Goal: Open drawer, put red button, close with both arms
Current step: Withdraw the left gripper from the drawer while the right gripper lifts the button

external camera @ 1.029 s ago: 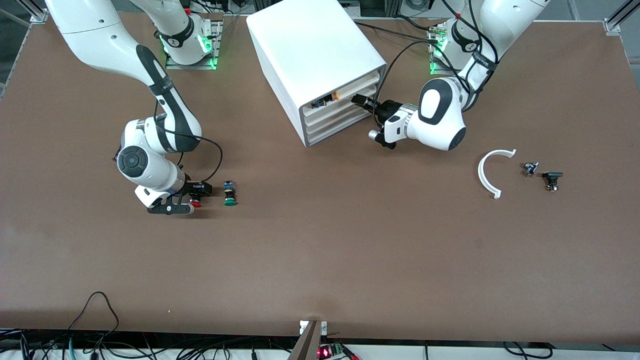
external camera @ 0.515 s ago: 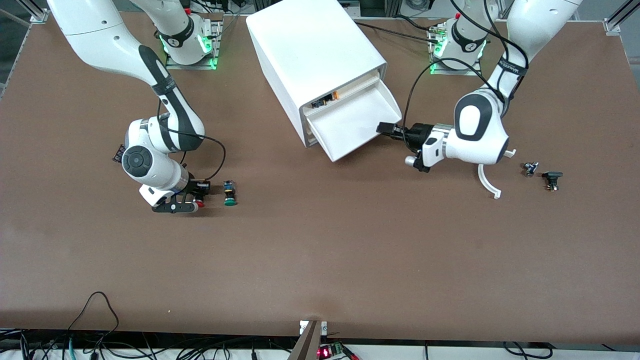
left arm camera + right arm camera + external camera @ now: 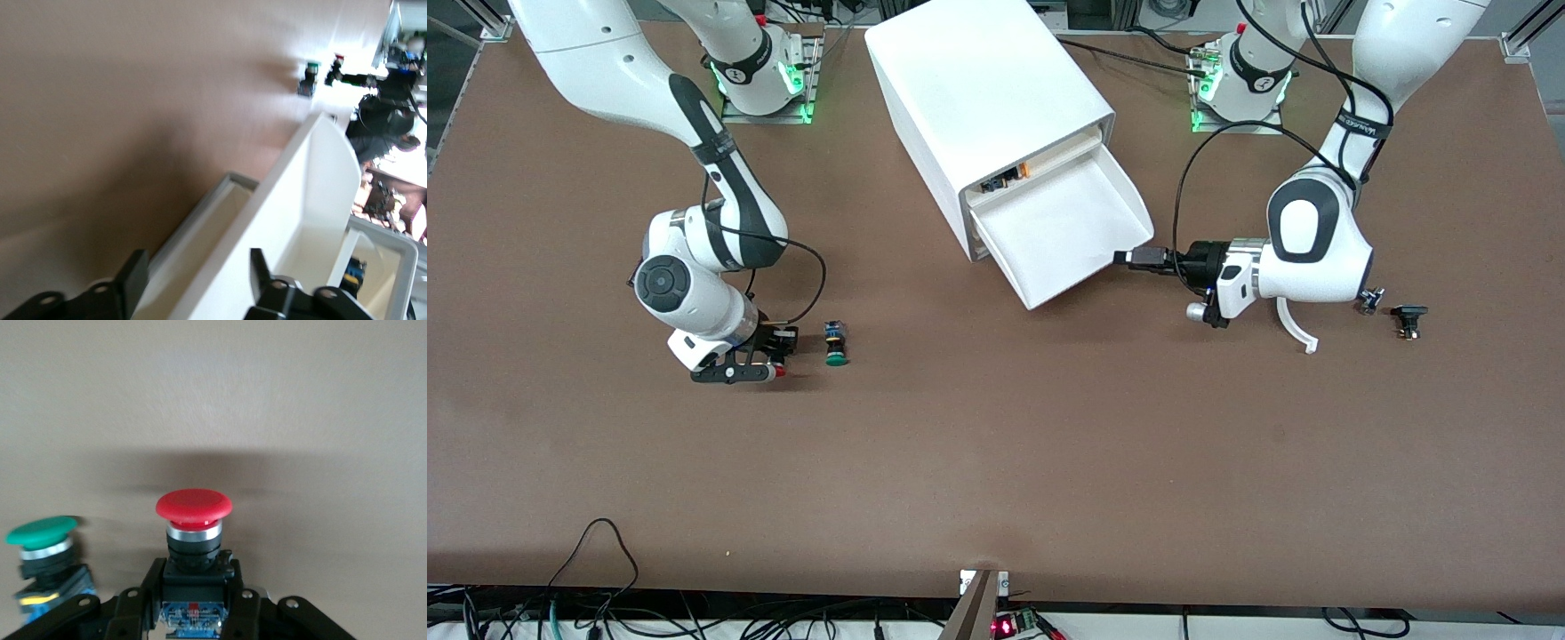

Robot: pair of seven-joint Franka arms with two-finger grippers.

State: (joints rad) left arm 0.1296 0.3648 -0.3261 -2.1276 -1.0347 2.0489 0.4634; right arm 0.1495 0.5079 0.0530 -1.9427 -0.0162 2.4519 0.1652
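Now the drawer (image 3: 1072, 236) is standing pulled well out of the white cabinet (image 3: 983, 98), its flared front lip pointing toward the front camera and the left arm's end of the tabletop (image 3: 996, 462). Its tray is showing bare white inside. The tier above it is holding a small orange-and-black piece (image 3: 1005, 178).

The left tool (image 3: 1134, 257) is sitting just beside the drawer's front corner, at the lip. In the left wrist view its two black fingers (image 3: 263, 267) are standing apart, with the drawer's white wall (image 3: 307, 193) running between them, so the left tool (image 3: 193, 277) is reading as open around the lip rather than clamped on it.

The right tool (image 3: 769, 351) is sitting low over the tabletop toward the right arm's end, nearer to the front camera than the cabinet. It is gripping the red button (image 3: 194, 513) by its black body, and the round red cap is pointing away from the wrist; in the front view only a sliver of red (image 3: 780, 372) is peeking out by the fingers. Whether the button is resting on the tabletop or lifted just off it, I cannot tell.

The green button (image 3: 835, 345) is lying on its side just beside the right tool. Toward the left arm's end, a white curved piece (image 3: 1294, 324), partly covered by the left arm, and two small dark parts (image 3: 1408, 318) are lying on the tabletop.
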